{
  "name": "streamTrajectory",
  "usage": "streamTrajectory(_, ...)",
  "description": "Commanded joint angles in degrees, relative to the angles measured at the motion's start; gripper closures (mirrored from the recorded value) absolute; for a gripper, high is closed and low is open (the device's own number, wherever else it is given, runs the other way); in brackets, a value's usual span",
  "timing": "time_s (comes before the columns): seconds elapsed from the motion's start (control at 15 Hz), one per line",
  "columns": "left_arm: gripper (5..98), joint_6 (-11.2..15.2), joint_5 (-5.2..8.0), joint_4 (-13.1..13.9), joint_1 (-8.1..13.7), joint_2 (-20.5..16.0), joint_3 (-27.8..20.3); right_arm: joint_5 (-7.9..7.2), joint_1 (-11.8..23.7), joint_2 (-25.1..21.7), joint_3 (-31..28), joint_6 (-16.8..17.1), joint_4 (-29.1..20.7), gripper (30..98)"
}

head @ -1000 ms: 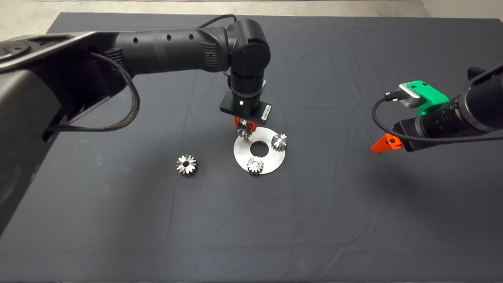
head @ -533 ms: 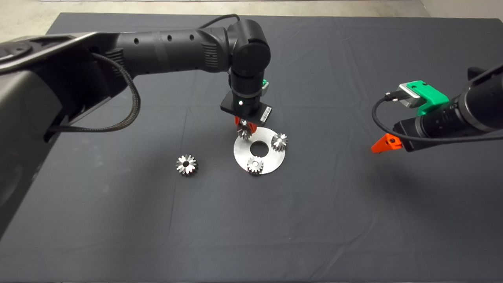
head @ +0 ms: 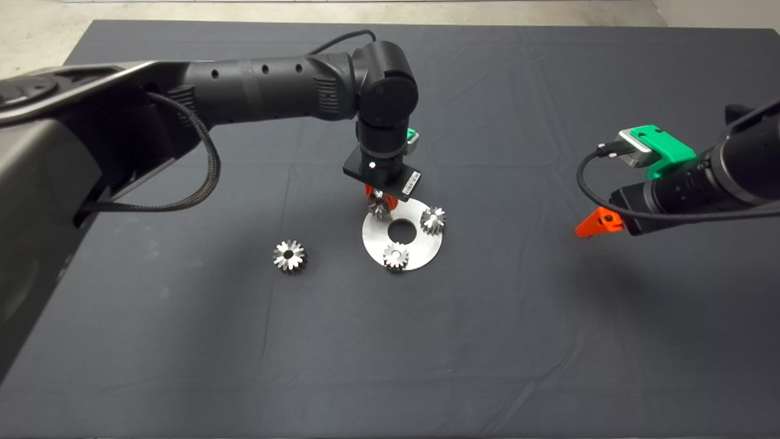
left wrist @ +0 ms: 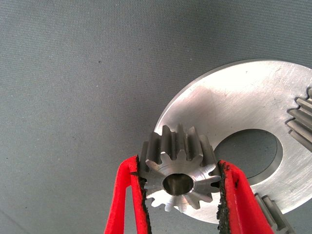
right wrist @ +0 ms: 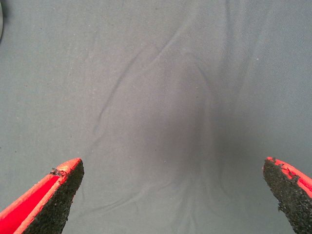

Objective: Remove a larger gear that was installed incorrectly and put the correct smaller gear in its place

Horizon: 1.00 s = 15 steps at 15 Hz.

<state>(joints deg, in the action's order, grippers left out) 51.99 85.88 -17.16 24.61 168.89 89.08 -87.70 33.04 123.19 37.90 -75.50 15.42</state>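
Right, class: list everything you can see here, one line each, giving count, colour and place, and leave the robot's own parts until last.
Smaller gear: one, silver, gripped in the left hand over the disc's edge.
Other small gears: two, silver, standing on the disc.
Larger gear: one, silver, alone on the mat, left of the disc.
Disc: one, silver, round centre hole, mid-mat.
Mat: one, dark grey, covering the table.
Left hand: red fingers shut on the smaller gear.
Right hand: red fingers open, above bare mat at the right.
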Motion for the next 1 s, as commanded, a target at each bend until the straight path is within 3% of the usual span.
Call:
streamTrajectory(0.0,83.2,2.29,1.48,1.96,-0.62,-0.03,-0.41,-5.46,1.04,0.18,-0.04,-0.35,-1.27,31.6)
streamTrajectory(0.4,73.6,4.61,1.3,1.96,-0.35,0.0,-1.55,-5.43,0.98,0.18,-0.04,-0.35,-1.27,31.6)
streamTrajectory(0.73,65.9,4.52,1.66,2.48,0.18,0.0,-1.64,-5.38,0.63,1.93,2.16,-0.35,-1.0,31.6)
streamTrajectory(0.93,59.4,4.52,2.37,4.77,3.61,0.0,-1.55,-5.55,0.72,3.16,2.69,-0.35,-1.0,31.6)
